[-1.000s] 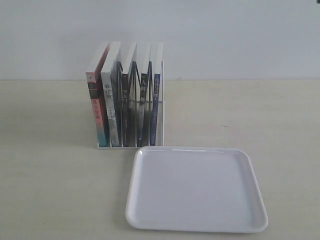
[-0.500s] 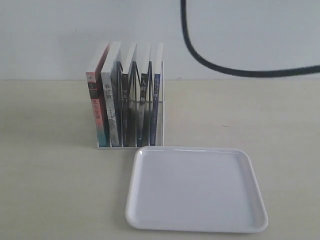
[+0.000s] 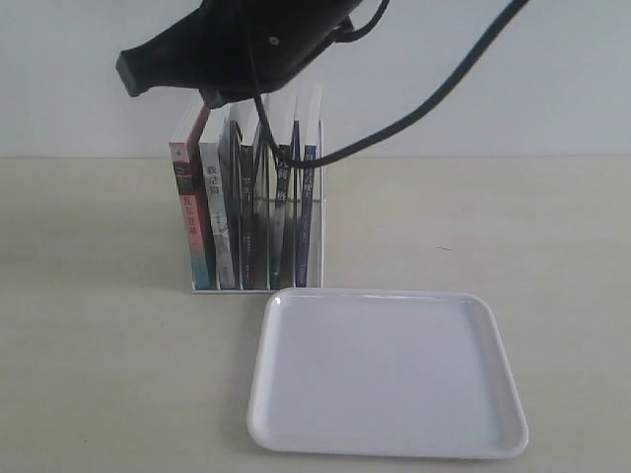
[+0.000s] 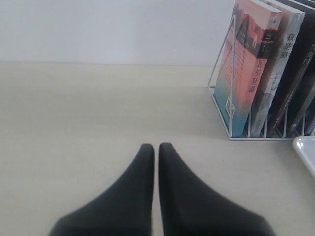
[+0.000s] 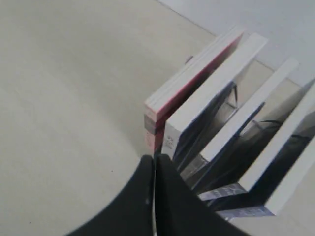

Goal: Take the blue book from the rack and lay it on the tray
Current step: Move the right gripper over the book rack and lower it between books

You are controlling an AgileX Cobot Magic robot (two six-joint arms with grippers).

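Note:
The blue book [image 3: 309,212] stands upright at the right end of the white wire rack [image 3: 322,222], its narrow blue spine facing the camera. The white tray [image 3: 385,374] lies flat in front of the rack, to the right. My right gripper [image 3: 126,71] reaches in from the upper right above the book tops, its tip past the rack's left end. From the right wrist, the gripper [image 5: 154,158] is shut and empty, above the pink book's corner. My left gripper [image 4: 156,147] is shut, low over the table, left of the rack [image 4: 256,139].
Besides the blue book the rack holds a pink-and-teal book [image 3: 190,222] at its left end and black-spined books [image 3: 252,217] in between. A black cable [image 3: 434,99] hangs from the right arm across the wall behind. The tray's corner [image 4: 306,150] shows beside the rack.
The right arm has swung in from the top right with its cable and now hangs over the rack. Books, rack and tray have not moved.

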